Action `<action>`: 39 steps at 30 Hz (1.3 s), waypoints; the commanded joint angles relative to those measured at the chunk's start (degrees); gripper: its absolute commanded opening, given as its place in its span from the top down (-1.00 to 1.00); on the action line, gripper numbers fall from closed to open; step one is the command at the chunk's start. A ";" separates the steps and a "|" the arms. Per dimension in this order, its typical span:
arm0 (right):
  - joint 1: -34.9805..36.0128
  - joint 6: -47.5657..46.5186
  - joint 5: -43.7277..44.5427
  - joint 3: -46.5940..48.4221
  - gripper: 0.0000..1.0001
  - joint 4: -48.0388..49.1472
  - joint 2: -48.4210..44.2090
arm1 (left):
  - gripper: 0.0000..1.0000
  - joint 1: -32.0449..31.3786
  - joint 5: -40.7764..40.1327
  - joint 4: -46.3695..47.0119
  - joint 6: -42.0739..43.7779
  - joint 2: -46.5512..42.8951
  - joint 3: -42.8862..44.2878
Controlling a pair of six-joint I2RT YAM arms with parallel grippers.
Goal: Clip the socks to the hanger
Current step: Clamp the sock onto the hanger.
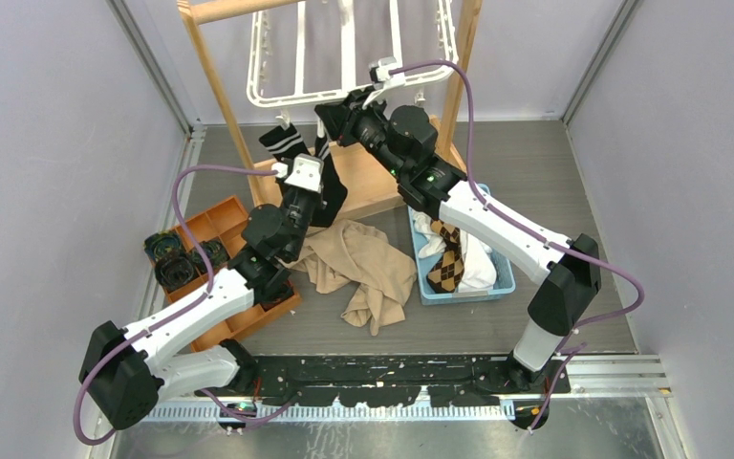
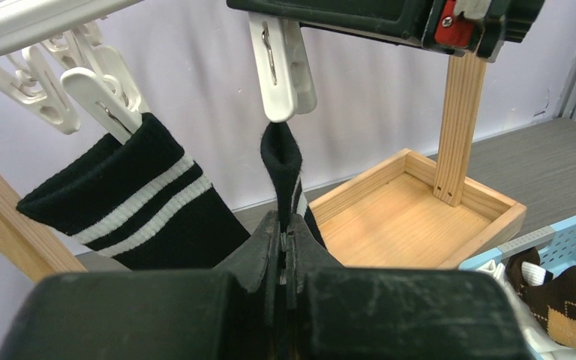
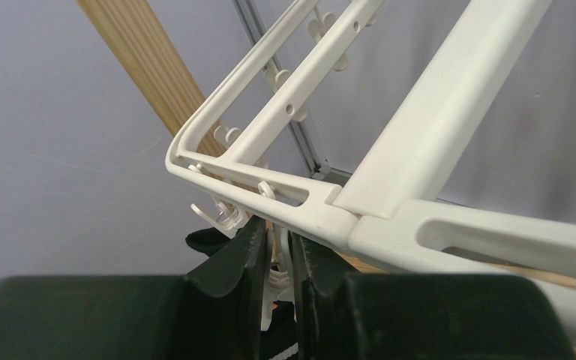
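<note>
The hanger [image 1: 296, 97] runs off the top edge; left fingers [image 2: 255, 259] hide part of the black sock [image 2: 280, 161].

L gripper [image 2: 285, 234] pinched tight, R gripper [image 3: 277, 241] squeezing narrow, both raised fwd.

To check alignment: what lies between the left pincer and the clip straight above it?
Left wrist view: only the black sock, its cuff rising toward the clip.

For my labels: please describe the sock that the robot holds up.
Find the white plastic drying hanger on the wooden stand. Under its rim hangs one clipped black white-striped sock; its twin stands right of it. Only the twin is pinched by the left hand.
</note>
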 commanded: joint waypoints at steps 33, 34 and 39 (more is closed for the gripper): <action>1.38 -4.51 8.22 4.29 0.80 -6.93 1.16 | 0.99 -0.36 1.28 2.56 -3.01 1.91 5.31; 1.41 -4.54 8.41 4.30 0.80 -6.94 1.16 | 0.99 -0.36 1.40 2.50 -3.11 1.96 5.40; 1.45 -4.71 8.61 4.64 0.81 -6.83 1.34 | 0.99 -0.36 1.46 2.65 -3.35 2.14 5.34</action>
